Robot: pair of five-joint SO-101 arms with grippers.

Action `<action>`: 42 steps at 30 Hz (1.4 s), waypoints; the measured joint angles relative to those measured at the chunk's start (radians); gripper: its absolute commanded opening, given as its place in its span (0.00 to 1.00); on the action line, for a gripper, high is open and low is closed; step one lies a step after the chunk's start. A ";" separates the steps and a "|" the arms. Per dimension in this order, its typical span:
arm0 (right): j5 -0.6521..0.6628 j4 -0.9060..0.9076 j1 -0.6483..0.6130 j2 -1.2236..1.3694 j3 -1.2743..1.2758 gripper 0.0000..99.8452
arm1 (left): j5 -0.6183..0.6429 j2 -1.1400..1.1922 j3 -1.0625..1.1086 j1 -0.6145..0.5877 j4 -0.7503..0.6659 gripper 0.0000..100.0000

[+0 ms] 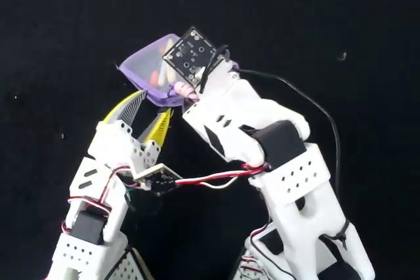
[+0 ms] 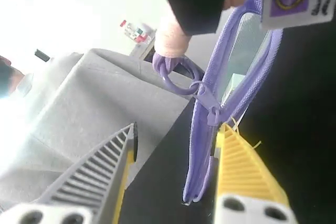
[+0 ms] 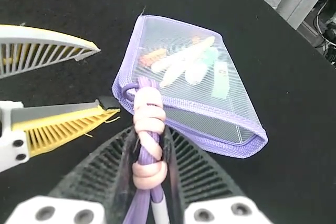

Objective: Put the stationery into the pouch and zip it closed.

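A purple mesh pouch is held tilted over the black table. Through its mesh I see several pens and markers in orange, cream and mint. My right gripper, with black fingers, is shut on the pouch's pink-and-purple strap at one corner; in the high view the right gripper sits under its camera board. My left gripper, with yellow fingers, stands open beside the pouch's zip edge. One yellow fingertip is right next to the zip slider and its ring pull. From above, the left gripper is just below the pouch.
A black cloth covers the whole table. A black cable runs from the right arm across the right side. Red and white wires hang between the two arms. Grey fabric lies beyond the table's far edge.
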 measured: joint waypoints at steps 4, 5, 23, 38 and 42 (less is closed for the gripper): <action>0.000 0.000 0.000 0.000 0.000 0.01 | 0.000 0.015 0.000 0.000 -0.002 0.24; 0.000 0.000 0.000 0.000 0.000 0.01 | 0.002 0.028 0.000 0.002 -0.005 0.23; 0.000 0.000 0.002 0.000 0.000 0.01 | 0.049 0.865 -0.264 0.009 -0.358 0.17; 0.000 0.000 0.109 0.000 0.000 0.01 | 0.097 1.036 -0.189 0.017 -0.626 0.03; 0.000 0.000 0.157 0.000 0.000 0.01 | 0.098 0.984 -0.094 0.038 -0.743 0.03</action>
